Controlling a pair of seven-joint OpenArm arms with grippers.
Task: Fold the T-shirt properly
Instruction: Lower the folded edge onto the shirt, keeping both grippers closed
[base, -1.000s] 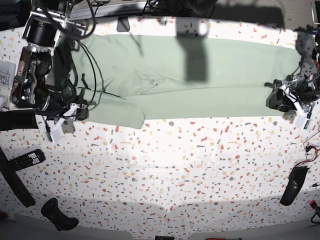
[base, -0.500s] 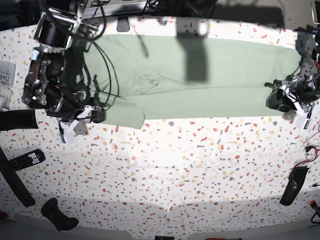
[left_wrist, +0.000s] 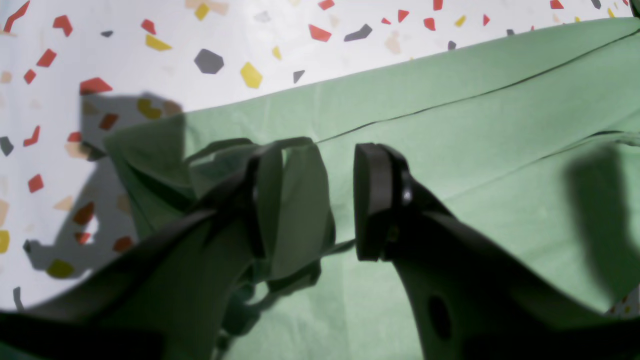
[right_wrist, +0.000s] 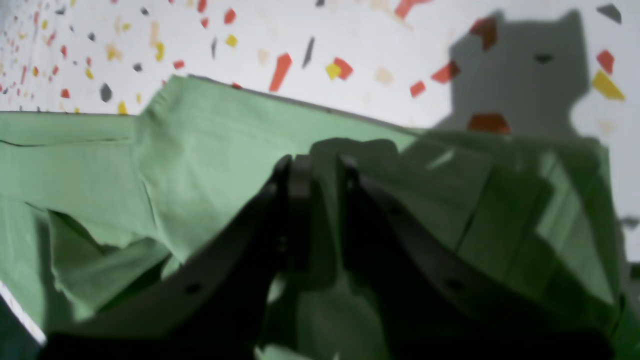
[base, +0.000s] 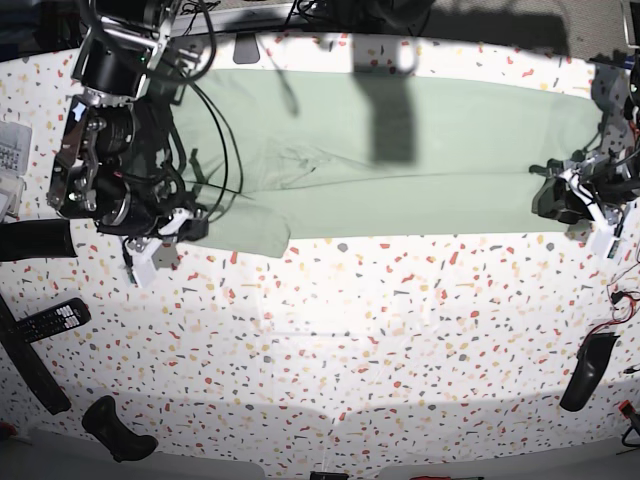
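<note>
The right gripper (right_wrist: 316, 200) has moved a little further in over the shirt's end since a second ago, its jaws drawn narrow and holding nothing above the green cloth. Its arm (base: 105, 130) reaches down from the desk's (base: 330, 330) far corner, cables looping over the fabric. At the opposite end the left gripper (left_wrist: 320, 200) has not shifted; its jaws stand partly apart, the cloth lying below its black fingers (left_wrist: 257, 200), and it grips nothing. The T-shirt (base: 400, 150), pale sage green, soft and matte, lies stretched in a long band along the desk's far edge, creased with straight fold lines. The desk is white, scattered with red, yellow and grey chips.
</note>
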